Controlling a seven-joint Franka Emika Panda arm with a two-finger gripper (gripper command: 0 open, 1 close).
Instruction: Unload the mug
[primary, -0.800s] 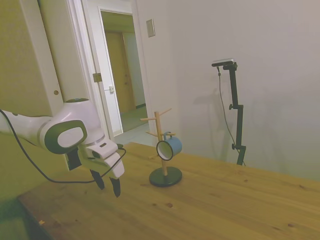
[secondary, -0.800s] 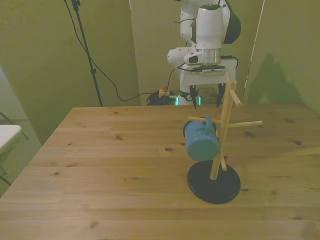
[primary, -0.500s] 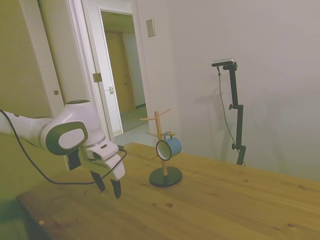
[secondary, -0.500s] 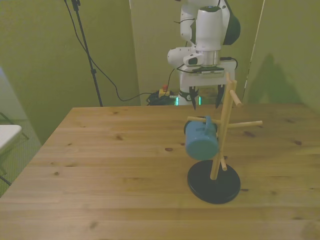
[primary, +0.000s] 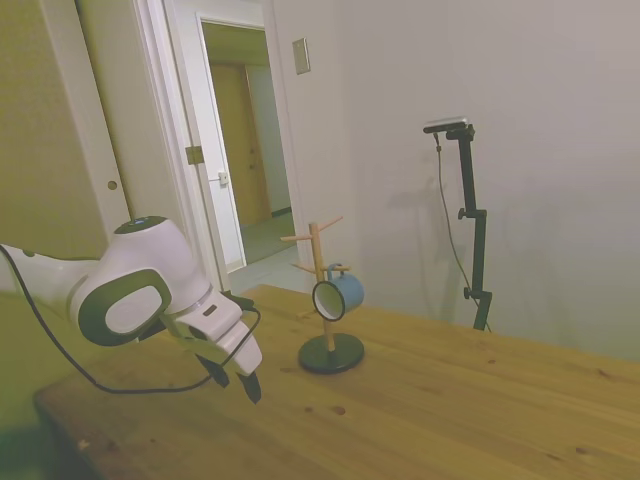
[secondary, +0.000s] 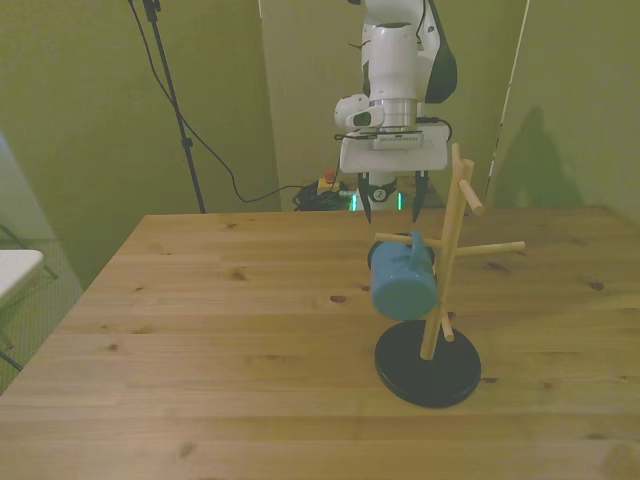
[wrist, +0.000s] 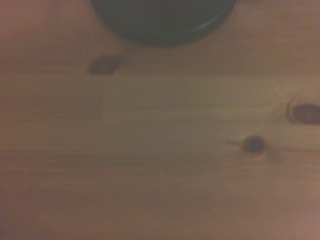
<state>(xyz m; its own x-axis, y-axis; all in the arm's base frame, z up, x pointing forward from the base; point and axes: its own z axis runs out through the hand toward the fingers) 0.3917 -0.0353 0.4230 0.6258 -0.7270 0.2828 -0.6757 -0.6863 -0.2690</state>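
On the rack (secondary: 440, 270) near the tabletop's middle, the mug (secondary: 402, 279) looks light, rigid, slick; gripper (secondary: 391, 203), fingers apart, should pinch its rim.

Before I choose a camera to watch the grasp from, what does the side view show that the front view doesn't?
Only the side view shows the mug's open mouth with its pale inside, and an open doorway behind the table. Only the front view shows the mug's closed bottom facing the camera and its handle hooked over a peg. Both show the mug hanging on the wooden rack with its black base, the open gripper apart from it and holding nothing, and the wooden table.
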